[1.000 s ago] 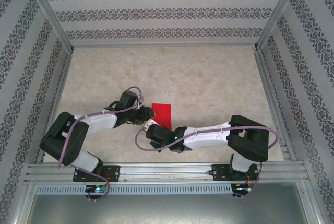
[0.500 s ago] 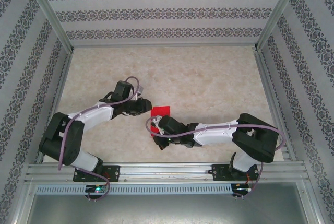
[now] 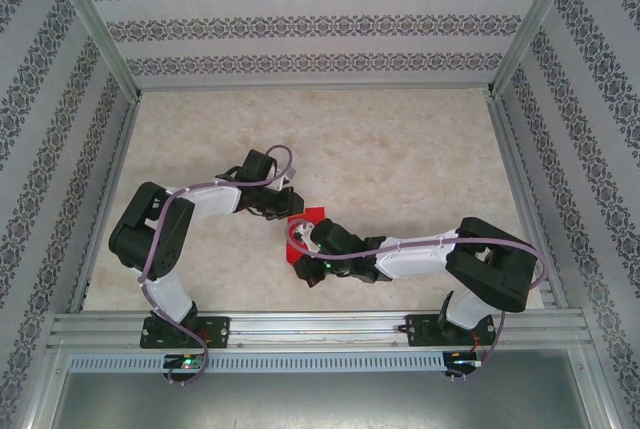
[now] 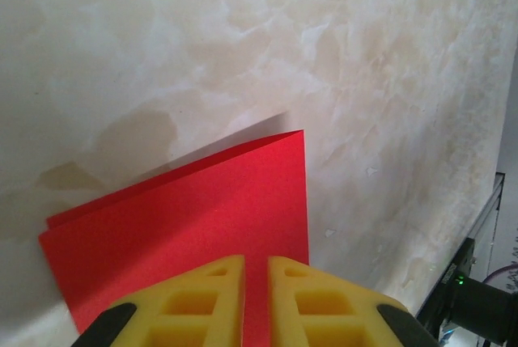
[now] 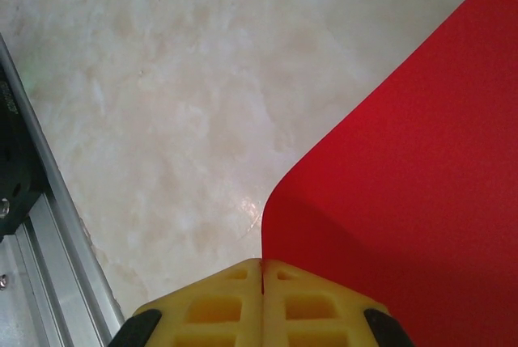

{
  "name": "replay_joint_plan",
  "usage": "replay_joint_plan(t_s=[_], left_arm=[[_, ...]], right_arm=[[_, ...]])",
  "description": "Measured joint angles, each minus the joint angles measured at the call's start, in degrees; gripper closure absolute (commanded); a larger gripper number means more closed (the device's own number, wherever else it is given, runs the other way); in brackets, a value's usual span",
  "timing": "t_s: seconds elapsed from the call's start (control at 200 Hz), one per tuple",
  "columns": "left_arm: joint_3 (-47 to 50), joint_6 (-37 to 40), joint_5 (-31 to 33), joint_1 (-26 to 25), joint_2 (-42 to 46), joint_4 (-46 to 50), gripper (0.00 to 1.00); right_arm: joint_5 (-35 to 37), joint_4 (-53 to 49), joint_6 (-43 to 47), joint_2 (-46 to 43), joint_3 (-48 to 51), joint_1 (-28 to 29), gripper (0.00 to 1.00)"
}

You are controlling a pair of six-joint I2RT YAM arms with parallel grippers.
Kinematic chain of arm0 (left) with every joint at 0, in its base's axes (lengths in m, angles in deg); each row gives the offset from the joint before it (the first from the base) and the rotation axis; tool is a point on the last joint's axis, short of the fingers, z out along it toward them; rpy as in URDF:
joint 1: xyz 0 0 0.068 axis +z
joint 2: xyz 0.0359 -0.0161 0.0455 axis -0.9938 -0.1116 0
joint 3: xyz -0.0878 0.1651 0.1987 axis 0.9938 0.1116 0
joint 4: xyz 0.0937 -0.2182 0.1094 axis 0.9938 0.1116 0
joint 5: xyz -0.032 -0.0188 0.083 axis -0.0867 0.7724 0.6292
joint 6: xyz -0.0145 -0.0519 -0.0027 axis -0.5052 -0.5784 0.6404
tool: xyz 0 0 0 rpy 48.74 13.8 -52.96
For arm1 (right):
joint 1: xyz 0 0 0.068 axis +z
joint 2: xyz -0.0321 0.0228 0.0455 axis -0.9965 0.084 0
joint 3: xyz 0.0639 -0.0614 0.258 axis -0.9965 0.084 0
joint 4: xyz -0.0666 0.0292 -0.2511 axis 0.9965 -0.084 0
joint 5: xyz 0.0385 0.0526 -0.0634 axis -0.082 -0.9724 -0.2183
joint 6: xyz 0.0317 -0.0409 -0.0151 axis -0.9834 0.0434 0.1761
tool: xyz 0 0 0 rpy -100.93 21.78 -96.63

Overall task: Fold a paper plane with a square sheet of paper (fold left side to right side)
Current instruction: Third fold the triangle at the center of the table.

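Note:
The square sheet of paper (image 3: 312,214) is bright red and lies folded near the table's middle front, mostly covered by both grippers. In the left wrist view the paper (image 4: 202,209) shows two layers offset at its left edge. My left gripper (image 4: 256,260) is over its near edge, yellow fingers (image 4: 212,282) a slim gap apart with red showing between them. My left gripper (image 3: 289,213) comes in from the left. My right gripper (image 3: 304,240) is shut on the paper's edge (image 5: 405,161), which curls up from the table at the fingertips (image 5: 262,263).
Pale marbled tabletop (image 3: 400,149) stretches behind and to both sides of the paper. Aluminium frame rails (image 3: 300,327) run along the front edge, and one rail (image 5: 48,226) lies close left of the right gripper. Patterned walls close in the cell.
My left gripper has swung in onto the paper and its jaws have narrowed. The right gripper has stayed nearly in place with the paper, which now curls and shows less.

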Motion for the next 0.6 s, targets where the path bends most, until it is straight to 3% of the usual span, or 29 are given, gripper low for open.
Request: replay_joint_plan(t_s=[0.605], left_arm=[[-1.5,3.8,2.3,-1.3,-4.8,2.3,0.92]], right_arm=[[-0.2,-0.3,-3.6,-2.2,1.5,-2.8,1.00]])
